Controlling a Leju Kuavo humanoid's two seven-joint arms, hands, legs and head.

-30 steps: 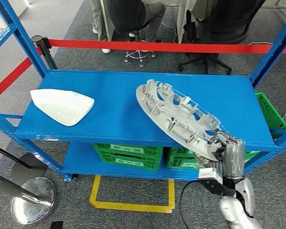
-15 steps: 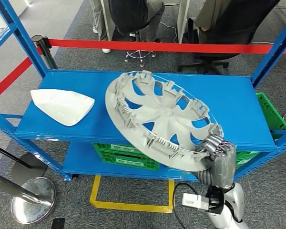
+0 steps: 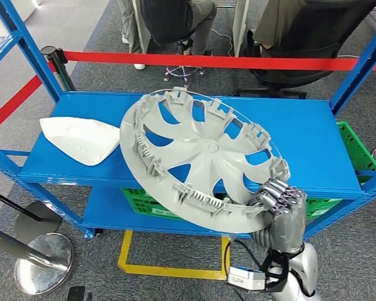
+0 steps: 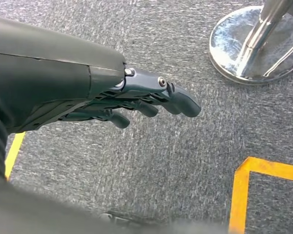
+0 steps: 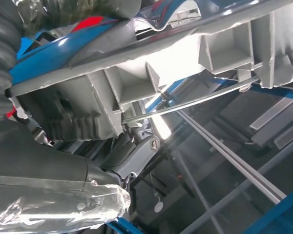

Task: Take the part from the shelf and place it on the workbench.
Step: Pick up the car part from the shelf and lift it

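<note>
A large grey wheel cover (image 3: 200,153), ribbed inner side up, hangs tilted above the front of the blue shelf (image 3: 314,135). My right hand (image 3: 279,210) grips its near right rim, fingers curled over the edge. Up close in the right wrist view, the cover's rim (image 5: 137,87) lies against my right hand (image 5: 56,165). A white curved part (image 3: 79,139) lies on the shelf's left end. My left hand (image 4: 137,100) hangs beside my body over the carpet, fingers stretched out and holding nothing.
Green crates (image 3: 167,204) sit on the lower shelf, another (image 3: 354,147) at the right. A red barrier tape (image 3: 214,61) runs behind the shelf, with seated people (image 3: 177,19) beyond. Chrome stanchion bases (image 3: 42,263) stand on the floor at left. Yellow floor tape (image 3: 172,269) marks the carpet.
The wheel cover has swung up and leftward, off the shelf top, now nearer and turned more toward me. My right hand holding it dropped slightly and drew back.
</note>
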